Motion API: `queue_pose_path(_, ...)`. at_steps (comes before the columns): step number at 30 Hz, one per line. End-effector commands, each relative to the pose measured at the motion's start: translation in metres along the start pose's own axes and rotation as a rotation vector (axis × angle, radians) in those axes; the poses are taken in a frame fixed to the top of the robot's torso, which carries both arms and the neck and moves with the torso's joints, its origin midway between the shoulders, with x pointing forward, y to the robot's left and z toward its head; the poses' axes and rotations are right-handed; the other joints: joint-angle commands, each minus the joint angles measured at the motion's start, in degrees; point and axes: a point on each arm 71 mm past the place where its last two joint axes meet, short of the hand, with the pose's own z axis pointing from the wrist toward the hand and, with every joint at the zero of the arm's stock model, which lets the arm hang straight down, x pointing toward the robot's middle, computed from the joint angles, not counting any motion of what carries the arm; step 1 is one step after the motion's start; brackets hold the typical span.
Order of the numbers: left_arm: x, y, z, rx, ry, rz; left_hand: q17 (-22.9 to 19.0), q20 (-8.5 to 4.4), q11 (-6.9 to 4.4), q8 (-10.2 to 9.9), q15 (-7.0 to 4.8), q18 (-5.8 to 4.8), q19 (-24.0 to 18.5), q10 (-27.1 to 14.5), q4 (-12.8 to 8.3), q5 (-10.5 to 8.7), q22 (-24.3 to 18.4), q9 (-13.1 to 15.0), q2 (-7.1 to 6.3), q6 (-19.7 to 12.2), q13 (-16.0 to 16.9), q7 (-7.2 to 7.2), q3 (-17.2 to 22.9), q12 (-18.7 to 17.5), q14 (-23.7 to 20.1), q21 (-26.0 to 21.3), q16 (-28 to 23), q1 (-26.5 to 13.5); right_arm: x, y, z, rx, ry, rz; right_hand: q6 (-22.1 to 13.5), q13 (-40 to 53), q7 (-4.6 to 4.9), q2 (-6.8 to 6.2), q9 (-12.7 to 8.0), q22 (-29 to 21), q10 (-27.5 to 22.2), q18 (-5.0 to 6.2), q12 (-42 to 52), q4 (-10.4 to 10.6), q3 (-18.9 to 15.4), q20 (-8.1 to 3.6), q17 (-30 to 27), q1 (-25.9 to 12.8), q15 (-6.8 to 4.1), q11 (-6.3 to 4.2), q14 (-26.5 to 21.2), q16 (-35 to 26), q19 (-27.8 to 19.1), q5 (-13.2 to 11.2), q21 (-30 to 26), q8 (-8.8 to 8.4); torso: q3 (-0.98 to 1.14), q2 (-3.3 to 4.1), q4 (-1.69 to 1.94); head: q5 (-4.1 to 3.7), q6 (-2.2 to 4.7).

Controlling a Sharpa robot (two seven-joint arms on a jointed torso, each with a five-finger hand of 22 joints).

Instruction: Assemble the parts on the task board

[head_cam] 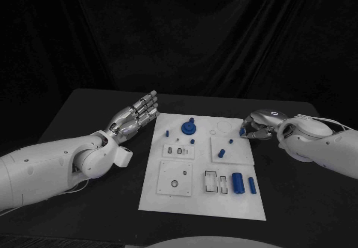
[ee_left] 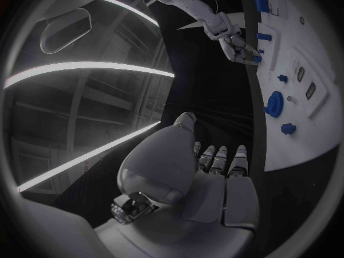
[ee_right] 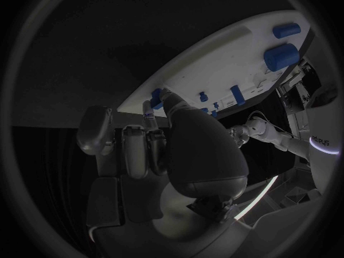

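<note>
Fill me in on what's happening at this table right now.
A two-armed robot is assembling small blue parts on a white task board. Its right hand is at the board's right edge, fingers closed around a small blue part. Its left hand hovers open beside the board's left edge, holding nothing. A round blue knob piece stands near the board's far end, and two blue cylinders lie toward the near right corner.

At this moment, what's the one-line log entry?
left hand: open, beside task board | right hand: pinching small blue part at board's right edge
</note>
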Motion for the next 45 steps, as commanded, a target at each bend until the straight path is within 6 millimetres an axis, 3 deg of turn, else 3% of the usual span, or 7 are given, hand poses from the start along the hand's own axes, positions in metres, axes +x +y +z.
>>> queue_pose_path(1,0.005,0.000,0.001,0.007,0.024,-0.017,-0.05,0.28,0.37,-0.14,0.37,0.99,-0.06,0.03,-0.02,0.24,-0.09,0.01,-0.16,0.01,-0.05,0.52,0.20,-0.20,-0.03,-0.20,-0.21,-0.11,0.002,-0.001,0.000,0.007,-0.004,-0.005,0.72,15.09,-0.19,0.22,0.26,1.59,5.85,0.48,0.15,-0.33,-0.14,-0.40,10.04,0.31,-0.54,-0.40,4.64,-0.12,-0.18,-0.31,-0.12,0.30,0.03,0.01,-0.06,0.00,-0.09)
queue_pose_path(18,0.003,0.000,0.001,0.003,0.021,-0.015,-0.05,0.31,0.46,-0.15,0.39,0.99,-0.06,0.03,-0.06,0.24,-0.09,0.00,-0.14,-0.03,-0.05,0.70,0.25,-0.20,-0.03,-0.20,-0.21,-0.10,0.002,0.003,0.001,-0.009,-0.031,-0.003,2.48,15.09,-1.27,0.67,1.38,1.79,5.85,0.48,0.15,0.01,-0.42,-0.88,9.94,-0.16,-1.14,-1.22,4.62,-0.22,-0.09,0.59,-0.28,0.87,0.03,-0.01,-0.05,-0.07,-0.18)
queue_pose_path(28,0.001,0.000,0.000,-0.001,0.017,-0.012,-0.05,0.35,0.55,-0.16,0.42,0.99,-0.06,0.03,-0.14,0.24,-0.09,-0.01,-0.10,-0.10,-0.05,0.84,0.35,-0.20,-0.03,-0.20,-0.21,-0.10,-0.004,0.009,-0.008,-0.042,-0.122,0.014,4.04,15.09,-2.02,0.87,2.69,2.44,5.85,0.32,0.15,0.94,-0.63,-1.54,10.31,-1.42,-1.77,-1.95,4.80,0.16,0.50,5.26,0.25,1.12,0.01,-0.01,0.00,0.16,-0.09)
queue_pose_path(32,0.000,0.001,0.000,-0.004,0.014,-0.011,-0.05,0.35,0.57,-0.16,0.42,0.99,-0.06,0.03,-0.15,0.24,-0.09,0.00,-0.10,-0.06,-0.05,0.86,0.36,-0.20,-0.03,-0.20,-0.21,-0.10,-0.012,0.015,-0.013,-0.055,-0.158,0.027,4.46,15.09,-1.98,0.68,2.96,2.56,5.85,0.29,0.15,1.02,-0.65,-1.62,10.33,-1.50,-1.85,-1.97,4.82,0.18,0.62,5.99,0.32,1.20,0.02,-0.05,-0.04,0.22,0.04)
queue_pose_path(38,0.000,0.001,0.000,-0.008,0.013,-0.009,-0.05,0.35,0.57,-0.16,0.42,0.99,-0.06,0.03,-0.15,0.24,-0.09,0.00,-0.10,-0.06,-0.05,0.86,0.36,-0.20,-0.03,-0.20,-0.21,-0.10,-0.029,0.034,-0.018,-0.087,-0.187,0.049,4.47,15.09,-1.91,0.67,3.01,2.45,5.85,0.34,0.15,1.11,-0.66,-1.64,10.19,-1.60,-1.86,-1.94,4.79,0.04,0.54,6.19,0.08,1.17,0.02,-0.12,-0.07,0.16,0.21)
queue_pose_path(45,0.001,0.002,0.001,-0.013,0.015,-0.010,-0.05,0.37,0.63,-0.18,0.38,0.99,-0.06,0.03,-0.17,0.22,-0.09,-0.02,-0.11,-0.17,-0.05,0.94,0.38,-0.20,-0.03,-0.20,-0.21,-0.13,-0.034,0.073,-0.018,-0.141,-0.190,0.090,4.51,15.09,-1.50,0.26,3.54,2.32,5.85,0.45,0.15,0.38,0.04,-1.67,9.67,-0.83,-1.76,-1.70,4.68,-0.47,0.53,9.34,-0.67,0.65,-0.07,-0.16,-0.06,0.14,0.02)
